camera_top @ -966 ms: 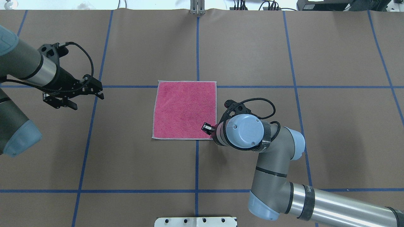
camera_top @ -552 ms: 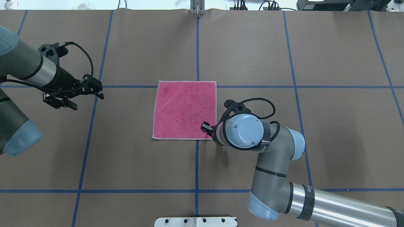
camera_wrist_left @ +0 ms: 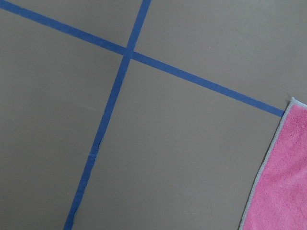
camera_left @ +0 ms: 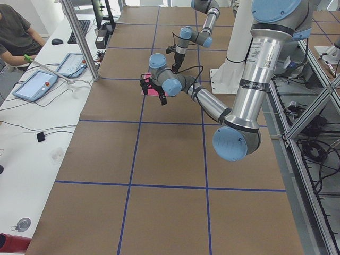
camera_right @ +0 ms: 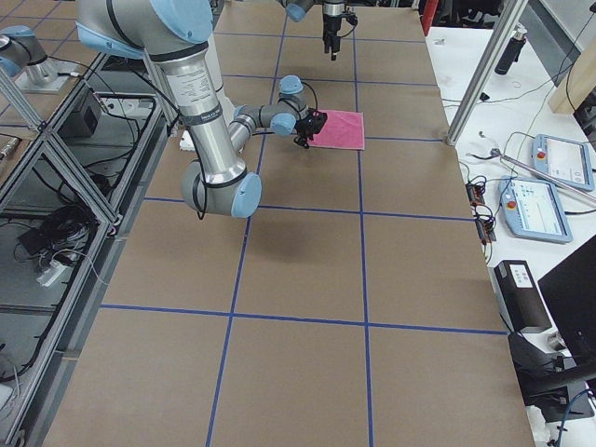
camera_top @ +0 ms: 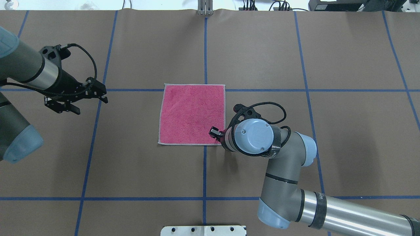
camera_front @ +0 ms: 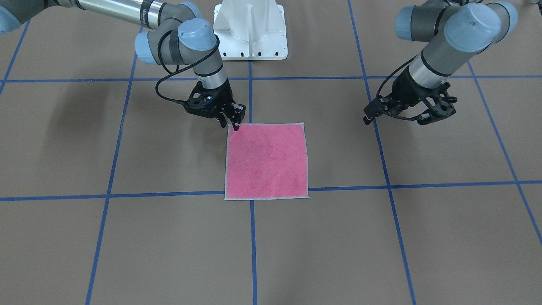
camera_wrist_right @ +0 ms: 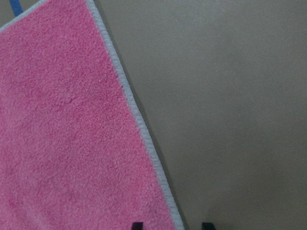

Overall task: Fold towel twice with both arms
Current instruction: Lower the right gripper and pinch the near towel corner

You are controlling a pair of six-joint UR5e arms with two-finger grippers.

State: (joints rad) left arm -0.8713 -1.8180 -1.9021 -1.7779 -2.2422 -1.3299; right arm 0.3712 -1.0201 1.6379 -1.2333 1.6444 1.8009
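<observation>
1. Tape lines (camera_top: 85,170) in blue rule the brown-papered worktop (camera_top: 147,170) into large squares.
2. At the near right corner of the towel (camera_top: 192,114), the right hand (camera_front: 230,123) points steeply down. Its fingertips (camera_wrist_right: 137,225) stand a narrow way apart, one over the pink pile and one over bare paper, with the hem between them. I cannot tell whether they touch the cloth.
3. The towel lies flat and unfolded at the middle of the worktop, pink face up, with a light grey hem all round.
4. Its far edge runs along a crosswise tape line, and a lengthwise line passes beneath it right of its middle.
5. Well off to the towel's left, about level with that far edge, the left hand (camera_top: 92,105) hangs over bare paper, spread wide and holding nothing.
</observation>
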